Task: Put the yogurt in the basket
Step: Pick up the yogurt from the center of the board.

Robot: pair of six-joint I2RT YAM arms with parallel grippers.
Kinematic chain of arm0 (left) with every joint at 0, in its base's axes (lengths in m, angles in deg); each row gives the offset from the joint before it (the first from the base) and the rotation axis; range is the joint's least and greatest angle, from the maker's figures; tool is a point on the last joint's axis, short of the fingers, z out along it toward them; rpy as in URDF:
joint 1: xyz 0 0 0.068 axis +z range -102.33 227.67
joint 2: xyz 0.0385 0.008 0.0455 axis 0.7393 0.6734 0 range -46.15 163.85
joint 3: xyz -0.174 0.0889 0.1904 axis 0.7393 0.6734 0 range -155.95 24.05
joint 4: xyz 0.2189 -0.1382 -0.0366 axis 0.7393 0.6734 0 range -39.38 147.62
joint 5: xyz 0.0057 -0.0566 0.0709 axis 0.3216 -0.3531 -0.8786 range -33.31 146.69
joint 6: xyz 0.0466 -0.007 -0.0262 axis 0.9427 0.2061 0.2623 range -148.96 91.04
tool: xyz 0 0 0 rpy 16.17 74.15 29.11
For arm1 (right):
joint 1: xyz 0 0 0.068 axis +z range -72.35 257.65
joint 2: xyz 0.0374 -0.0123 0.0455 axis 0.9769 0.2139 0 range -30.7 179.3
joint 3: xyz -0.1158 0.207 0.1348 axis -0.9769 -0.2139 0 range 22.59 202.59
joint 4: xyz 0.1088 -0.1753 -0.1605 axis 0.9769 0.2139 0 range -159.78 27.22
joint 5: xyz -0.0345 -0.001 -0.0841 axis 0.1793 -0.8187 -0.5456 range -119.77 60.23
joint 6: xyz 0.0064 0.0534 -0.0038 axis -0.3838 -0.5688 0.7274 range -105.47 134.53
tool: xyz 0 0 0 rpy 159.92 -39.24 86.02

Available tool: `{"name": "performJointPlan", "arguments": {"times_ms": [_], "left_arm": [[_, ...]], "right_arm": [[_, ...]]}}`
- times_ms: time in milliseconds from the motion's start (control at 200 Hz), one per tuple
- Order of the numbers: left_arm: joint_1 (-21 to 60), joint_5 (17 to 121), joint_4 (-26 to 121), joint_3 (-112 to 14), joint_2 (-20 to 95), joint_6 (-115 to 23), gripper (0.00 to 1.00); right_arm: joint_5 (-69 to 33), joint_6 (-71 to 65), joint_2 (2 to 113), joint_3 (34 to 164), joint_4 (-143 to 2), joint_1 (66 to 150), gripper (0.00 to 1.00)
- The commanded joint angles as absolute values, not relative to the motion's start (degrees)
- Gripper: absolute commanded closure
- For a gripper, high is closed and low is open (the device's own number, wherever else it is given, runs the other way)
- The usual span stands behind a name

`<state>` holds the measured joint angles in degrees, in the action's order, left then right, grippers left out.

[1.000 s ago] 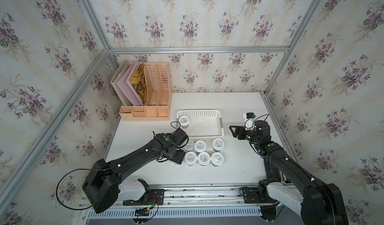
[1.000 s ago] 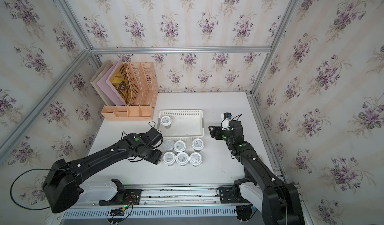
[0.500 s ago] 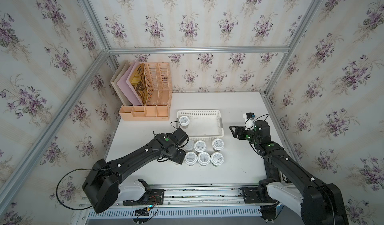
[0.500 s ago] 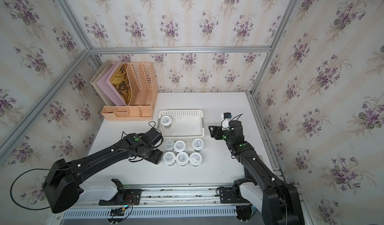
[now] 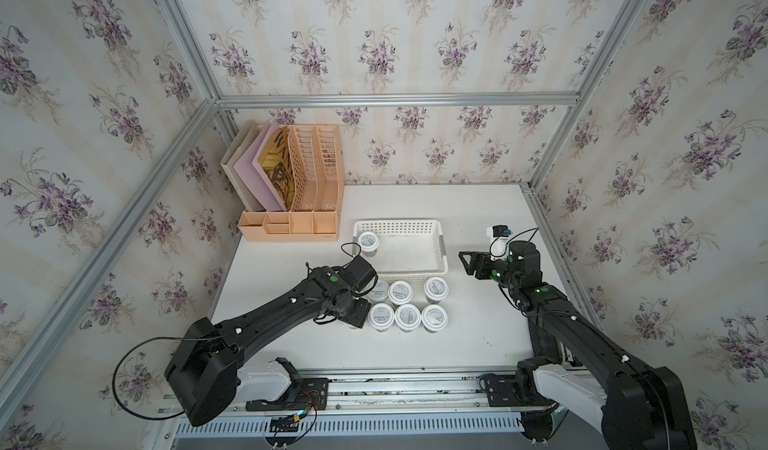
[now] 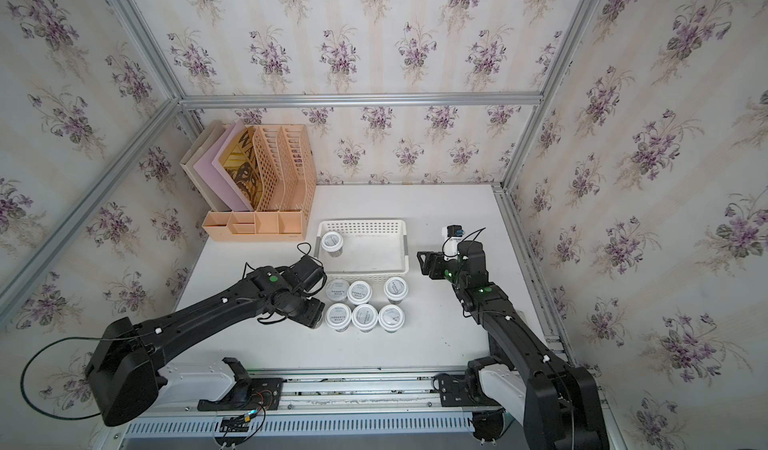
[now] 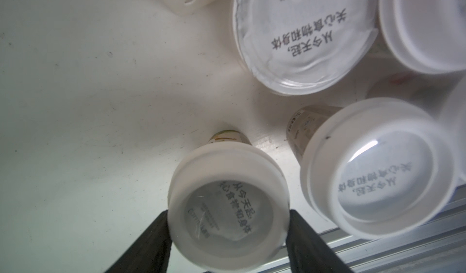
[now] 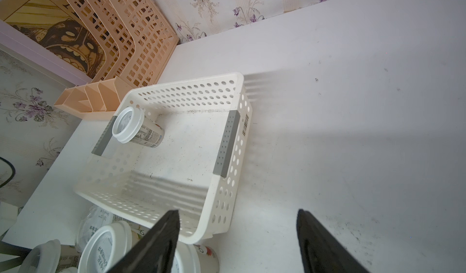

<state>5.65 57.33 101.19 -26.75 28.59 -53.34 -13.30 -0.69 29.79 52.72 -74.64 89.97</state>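
Since a second ago nothing is seen displaced. A yogurt cup (image 7: pixel 222 173) standing on the table (image 7: pixel 75 107) is clamped by the left gripper (image 7: pixel 228 213). Another cup (image 5: pixel 368 241) sits in the basket (image 5: pixel 399 224). The right gripper (image 8: pixel 238 212) is held wide and empty. Lifting is judged due.

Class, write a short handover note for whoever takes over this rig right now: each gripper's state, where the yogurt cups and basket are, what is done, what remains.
Left gripper: closed on the lid of a yogurt cup standing on the table.
Right gripper: open, empty, beside the basket, at its right end.
Done: one cup is in the basket, at its left end.
Left to do: the gripped cup, plus six loose cups in two rows in front of the basket.
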Motion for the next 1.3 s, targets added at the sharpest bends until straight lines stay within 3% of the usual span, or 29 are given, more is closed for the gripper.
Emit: {"name": "performJointPlan", "arguments": {"times_ms": [0, 550, 1299], "left_arm": [[5.66, 57.66, 102.12, -27.40, 28.77, -53.39, 0.28], [5.77, 55.86, 107.62, -32.25, 28.23, -52.28, 0.27], [10.18, 54.32, 116.84, -48.78, 31.60, -45.28, 0.27]], "right_arm": [[-13.08, -0.76, 29.63, 53.00, -75.03, 90.02, 0.22], [-13.13, -0.75, 29.43, 53.00, -74.88, 90.02, 0.22], [-13.10, -0.63, 29.85, 53.04, -74.98, 90.10, 0.22]]}}
